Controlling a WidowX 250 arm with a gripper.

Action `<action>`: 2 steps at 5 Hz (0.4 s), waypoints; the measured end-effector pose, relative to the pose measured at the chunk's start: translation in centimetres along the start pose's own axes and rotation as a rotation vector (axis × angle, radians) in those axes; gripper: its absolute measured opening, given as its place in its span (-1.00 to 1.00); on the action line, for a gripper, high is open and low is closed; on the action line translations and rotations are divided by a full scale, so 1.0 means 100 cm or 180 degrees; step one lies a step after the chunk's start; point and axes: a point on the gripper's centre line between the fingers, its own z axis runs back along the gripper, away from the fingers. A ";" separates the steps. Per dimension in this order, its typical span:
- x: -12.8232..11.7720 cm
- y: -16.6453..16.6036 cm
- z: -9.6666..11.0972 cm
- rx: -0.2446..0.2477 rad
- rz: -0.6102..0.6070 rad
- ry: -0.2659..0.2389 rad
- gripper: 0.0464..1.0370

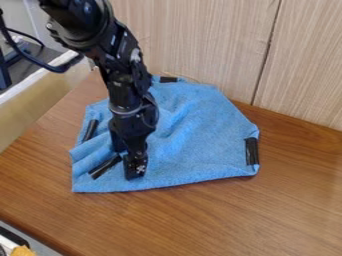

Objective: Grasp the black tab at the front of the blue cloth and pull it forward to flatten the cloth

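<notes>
1. Cloth (197, 142): blue, rumpled, with black strips (251, 151) at its edges.
2. It lies beneath the gripper (133, 167), folds bunched beside it.
3. Whether the gripper is open or closed, I cannot tell.

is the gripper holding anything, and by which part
I can't tell whether the gripper holds the blue cloth; it's at the lower-left part, beside a black strip.

Robot arm (119, 60) — black, jointed — extending from the upper left of the frame down toward the center, its forearm slanting slightly rightward. The wrist (132, 107) lies left of center; below it, the black gripper (132, 167) hangs nearly vertical, pointing downward.
</notes>
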 end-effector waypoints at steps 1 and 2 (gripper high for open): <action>0.000 -0.001 -0.003 0.0021 -0.0047 0.0051 0.21; 0.001 -0.003 -0.003 0.0010 -0.0046 0.0046 -0.40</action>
